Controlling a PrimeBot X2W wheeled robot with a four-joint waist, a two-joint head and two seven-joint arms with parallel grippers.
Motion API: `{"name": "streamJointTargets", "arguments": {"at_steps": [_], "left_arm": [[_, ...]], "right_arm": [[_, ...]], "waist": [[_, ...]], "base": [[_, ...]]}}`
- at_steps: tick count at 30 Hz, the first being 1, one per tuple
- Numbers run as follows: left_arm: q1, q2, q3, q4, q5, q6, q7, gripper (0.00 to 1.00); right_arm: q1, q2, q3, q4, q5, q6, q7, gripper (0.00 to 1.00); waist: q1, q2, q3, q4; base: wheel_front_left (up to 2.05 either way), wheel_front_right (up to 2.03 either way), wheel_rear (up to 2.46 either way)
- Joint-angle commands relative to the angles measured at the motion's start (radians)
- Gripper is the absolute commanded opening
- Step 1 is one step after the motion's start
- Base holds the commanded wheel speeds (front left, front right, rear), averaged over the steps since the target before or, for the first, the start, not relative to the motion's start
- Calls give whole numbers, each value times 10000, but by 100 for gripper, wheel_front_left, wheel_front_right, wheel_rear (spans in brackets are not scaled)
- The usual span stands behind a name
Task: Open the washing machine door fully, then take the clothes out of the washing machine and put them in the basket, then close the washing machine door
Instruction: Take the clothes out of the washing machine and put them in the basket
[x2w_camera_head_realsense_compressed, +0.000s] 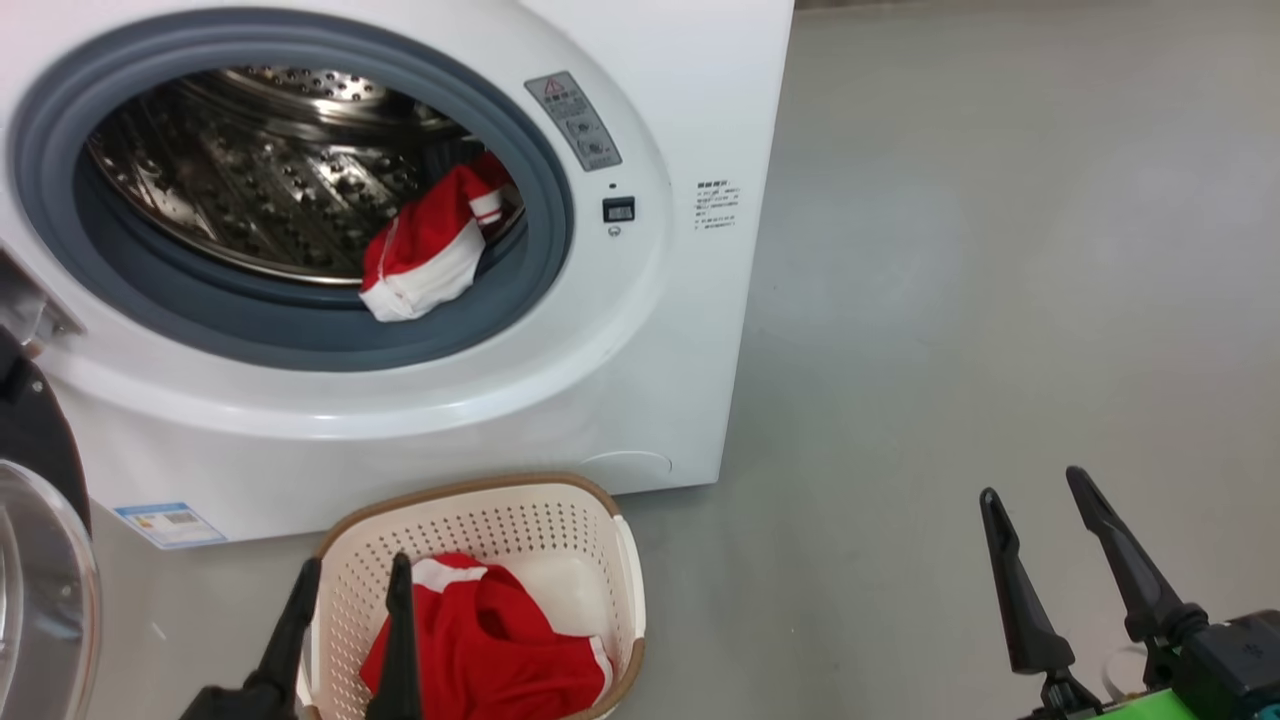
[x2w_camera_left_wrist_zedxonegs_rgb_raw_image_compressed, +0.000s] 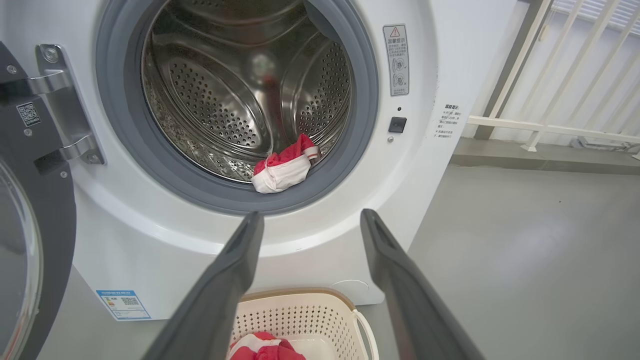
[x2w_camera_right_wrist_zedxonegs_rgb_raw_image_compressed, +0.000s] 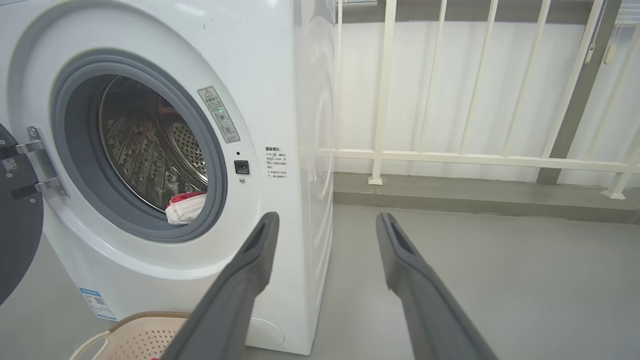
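Left claw (x2w_camera_head_realsense_compressed: 355, 562) spread, empty | right claw (x2w_camera_head_realsense_compressed: 1032, 484) spread, empty | basket (x2w_camera_head_realsense_compressed: 460, 490): red garment (x2w_camera_head_realsense_compressed: 490, 640) | washing machine (x2w_camera_head_realsense_compressed: 640, 350): red-white garment (x2w_camera_head_realsense_compressed: 425, 255)

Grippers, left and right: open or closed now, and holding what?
Left gripper: open, holding nothing.
Right gripper: open, holding nothing.

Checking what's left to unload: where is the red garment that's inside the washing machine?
In the head view the red garment lies at the drum's lower right, resting against the grey gasket, above the basket.
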Motion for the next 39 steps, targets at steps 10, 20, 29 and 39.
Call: {"name": "streamJointTargets", "arguments": {"at_steps": [10, 20, 29, 39], "left_arm": [[511, 142, 337, -414, -102, 277, 1, 100], [709, 75, 225, -597, -73, 415, -23, 100], [671, 65, 213, -741, -70, 438, -85, 100], [621, -3, 134, -745, -136, 431, -82, 100]], "right_arm": [[367, -146, 176, -442, -182, 50, 83, 100], [521, -146, 163, -606, -147, 50, 141, 100], [472, -146, 170, -573, -86, 50, 131, 100], [449, -146, 170, -556, -102, 50, 154, 100]], "waist": [[0, -1, -668, 30], [0, -1, -672, 131], [0, -1, -600, 140], [0, -1, -626, 112]], "base": [[0, 0, 0], [0, 0, 0], [0, 0, 0], [0, 0, 0]]}}
